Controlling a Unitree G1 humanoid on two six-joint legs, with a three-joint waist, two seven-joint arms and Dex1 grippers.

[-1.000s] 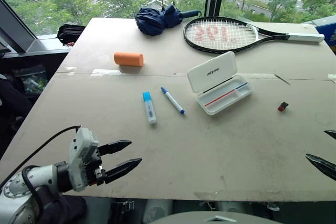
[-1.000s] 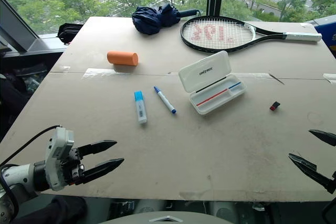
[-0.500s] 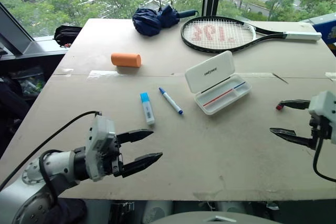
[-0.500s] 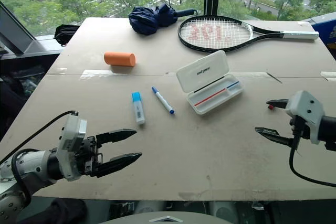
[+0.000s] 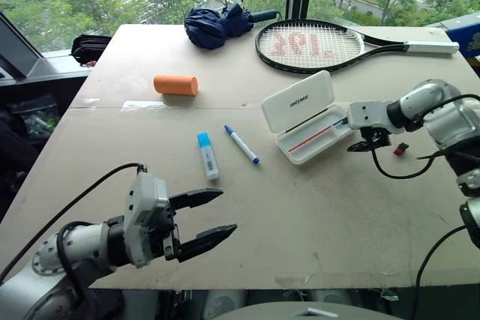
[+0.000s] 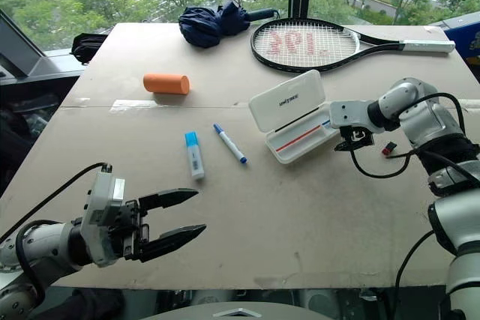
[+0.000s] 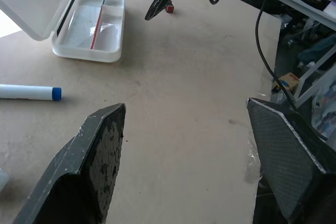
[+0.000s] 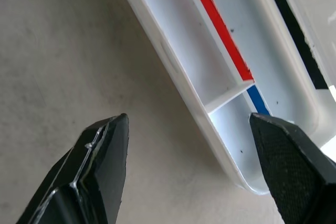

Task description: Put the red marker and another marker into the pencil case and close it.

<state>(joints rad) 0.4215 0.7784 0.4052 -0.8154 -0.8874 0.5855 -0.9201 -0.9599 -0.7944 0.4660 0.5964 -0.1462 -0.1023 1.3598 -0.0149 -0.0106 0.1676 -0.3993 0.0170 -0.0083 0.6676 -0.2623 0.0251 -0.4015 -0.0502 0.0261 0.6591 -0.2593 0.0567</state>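
From my head I see the pencil case (image 5: 307,116) lying open mid-table, lid up, with my right gripper (image 5: 365,140) just beside its right end and a blue-capped marker (image 5: 242,144) and a highlighter (image 5: 208,155) well to its left. My right wrist shows what the head cannot: my fingers (image 8: 100,166) spread wide over the case's corner, a red and blue strip along the tray floor. My left gripper (image 5: 204,220) hangs wide over the table's (image 5: 315,207) near edge, and its wrist catches the right gripper by the case and a small red piece (image 7: 169,8).
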